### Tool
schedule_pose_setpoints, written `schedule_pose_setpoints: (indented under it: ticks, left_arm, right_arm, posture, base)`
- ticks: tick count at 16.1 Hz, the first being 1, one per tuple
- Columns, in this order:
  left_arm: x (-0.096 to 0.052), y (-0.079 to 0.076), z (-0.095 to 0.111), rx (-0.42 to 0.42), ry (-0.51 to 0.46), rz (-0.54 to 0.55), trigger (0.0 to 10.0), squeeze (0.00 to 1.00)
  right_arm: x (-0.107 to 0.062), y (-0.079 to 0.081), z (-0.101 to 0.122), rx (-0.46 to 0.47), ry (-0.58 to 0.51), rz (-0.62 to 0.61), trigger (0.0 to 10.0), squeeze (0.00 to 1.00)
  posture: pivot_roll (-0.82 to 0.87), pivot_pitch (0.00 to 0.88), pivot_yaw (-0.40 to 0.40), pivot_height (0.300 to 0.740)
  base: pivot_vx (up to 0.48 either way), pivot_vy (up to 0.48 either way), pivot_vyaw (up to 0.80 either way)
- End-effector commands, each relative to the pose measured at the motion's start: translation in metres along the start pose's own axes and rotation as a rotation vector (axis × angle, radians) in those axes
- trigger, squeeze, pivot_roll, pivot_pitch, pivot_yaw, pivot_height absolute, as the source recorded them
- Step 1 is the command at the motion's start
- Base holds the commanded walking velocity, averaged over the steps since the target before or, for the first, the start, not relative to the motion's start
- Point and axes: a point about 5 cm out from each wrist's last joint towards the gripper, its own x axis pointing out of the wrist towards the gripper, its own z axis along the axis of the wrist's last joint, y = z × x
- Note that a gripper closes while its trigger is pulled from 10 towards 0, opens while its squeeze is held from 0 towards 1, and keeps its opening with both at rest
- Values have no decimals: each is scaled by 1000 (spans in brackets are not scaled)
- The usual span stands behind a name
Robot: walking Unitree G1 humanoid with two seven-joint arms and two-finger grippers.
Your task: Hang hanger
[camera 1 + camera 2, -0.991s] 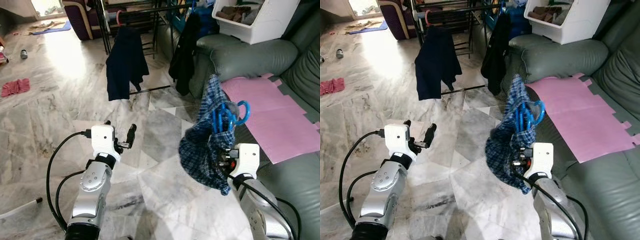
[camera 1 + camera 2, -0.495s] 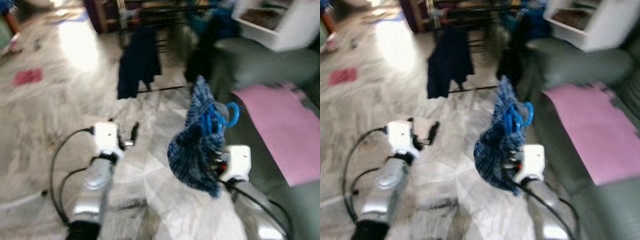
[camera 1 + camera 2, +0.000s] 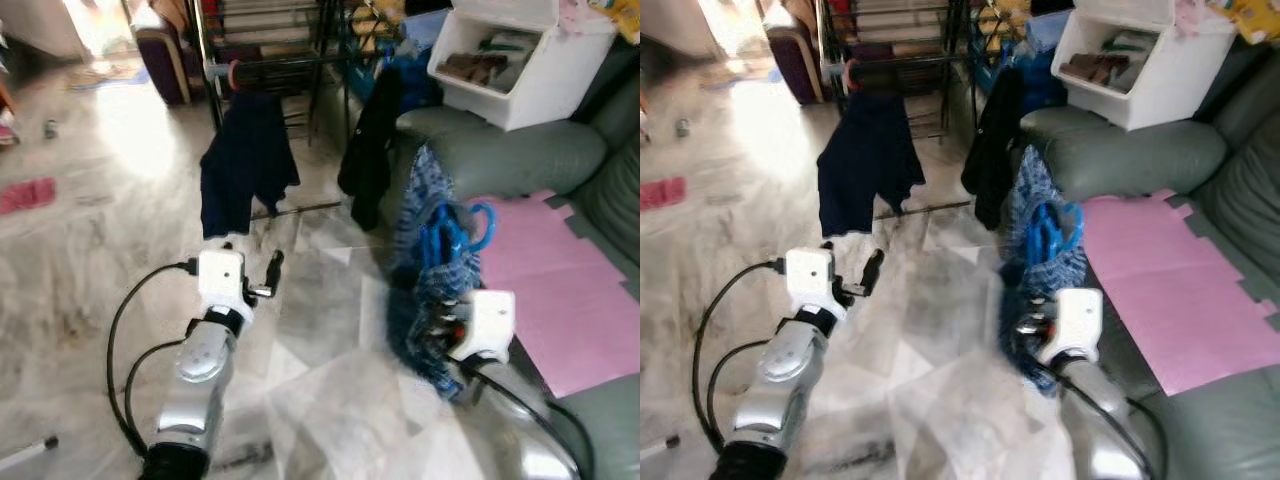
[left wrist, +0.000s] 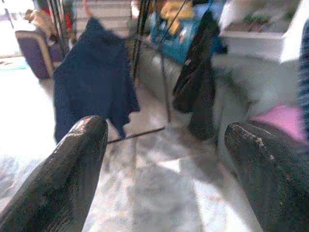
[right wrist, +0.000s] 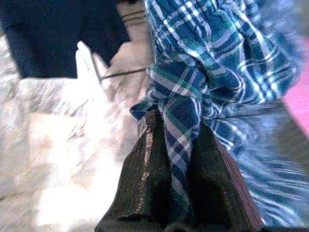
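Observation:
My right gripper [image 3: 441, 322] is held up in front of me, shut on a blue plaid shirt [image 3: 428, 215] that is bunched over a blue plastic hanger [image 3: 458, 231]. In the right wrist view the two fingers [image 5: 145, 169] pinch a fold of that plaid cloth [image 5: 207, 58]. My left gripper [image 3: 250, 258] is raised at the left, open and holding nothing; its fingertips [image 4: 84, 133] stand wide apart. Ahead stands a black drying rack [image 3: 285, 68] with a navy garment [image 3: 245, 160] and a black garment [image 3: 368, 140] hanging on it.
A grey-green sofa [image 3: 510, 150] runs along the right with a pink mat [image 3: 565, 290] on its seat and a white storage bin [image 3: 515, 60] on its arm. A red cloth [image 3: 28, 195] lies on the marble floor [image 3: 110, 230] at the left.
The camera has moved and tipped up, so the rack and the sofa arm sit lower and nearer in the picture. Both arms have shifted sideways; the right gripper keeps its hold.

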Motion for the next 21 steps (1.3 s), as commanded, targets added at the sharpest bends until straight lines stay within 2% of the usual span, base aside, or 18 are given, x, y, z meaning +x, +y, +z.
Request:
schedule_pose_setpoints:
  ticks: [1, 4, 6, 7, 10, 12, 14, 15, 16, 18, 19, 20, 21]
  left_arm:
    - [2, -1, 2, 9, -5, 13, 10000, 0]
    - [5, -1, 0, 14, 8, 28, 10000, 0]
    - [5, 1, -3, 49, 23, 55, 10000, 0]
    - [1, 10, -6, 92, 45, 101, 10000, 0]
    - [-18, 31, -16, 132, 78, 141, 10000, 0]
    - [-28, 46, -21, 150, 97, 213, 10000, 0]
    - [-30, 47, -21, 177, 80, 211, 10000, 0]
    - [-32, 47, -24, 156, 100, 234, 10000, 0]
    - [-36, 51, -25, 173, 113, 233, 10000, 0]
    - [-53, 64, -24, 212, 139, 205, 10000, 0]
    - [-59, 67, -23, 240, 143, 201, 10000, 0]
    - [-65, 67, -24, 261, 153, 182, 10000, 0]
    - [-67, 61, -26, 231, 162, 154, 10000, 0]
  right_arm:
    - [-1, -3, 4, -10, -23, 2, 10000, 0]
    - [2, 1, 4, -10, -29, 16, 10000, 0]
    - [4, 0, 3, -15, -32, 11, 10000, 0]
    - [4, -4, 4, -23, -39, 4, 10000, 0]
    - [-1, -15, 1, -39, -34, -21, 10000, 0]
    - [-4, -23, -5, -51, -17, -36, 10000, 0]
    - [-7, -25, -11, -52, -3, -36, 10000, 0]
    - [-6, -24, -13, -56, 5, -33, 10000, 0]
    - [-4, -20, -15, -71, 10, -16, 10000, 0]
    - [2, -17, -14, -91, -3, -22, 10000, 0]
    - [3, -18, -15, -62, -4, -41, 10000, 0]
    - [5, -18, -18, -47, 5, -53, 10000, 0]
    - [5, -18, -19, -45, 0, -61, 10000, 0]
  posture:
    - [-82, 72, -2, 740]
    - [-80, 64, 3, 740]
    - [-74, 44, 12, 740]
    - [-70, 30, 18, 740]
    - [-48, 0, 25, 740]
    - [-14, 0, 21, 740]
    - [-3, 0, 16, 740]
    - [10, 0, 2, 740]
    - [10, 0, -2, 740]
    - [19, 0, 8, 740]
    - [22, 0, 15, 740]
    - [24, 0, 28, 740]
    - [25, 0, 35, 740]
  base:
    - [439, 0, 0]
    - [439, 0, 517]
    - [403, 0, 206]
    - [0, 0, 0]
    - [0, 0, 0]
    - [0, 0, 0]
    - [0, 0, 0]
    - [0, 0, 0]
    - [0, 0, 0]
    - [0, 0, 0]
    - [0, 0, 0]
    - [0, 0, 0]
    - [0, 0, 0]
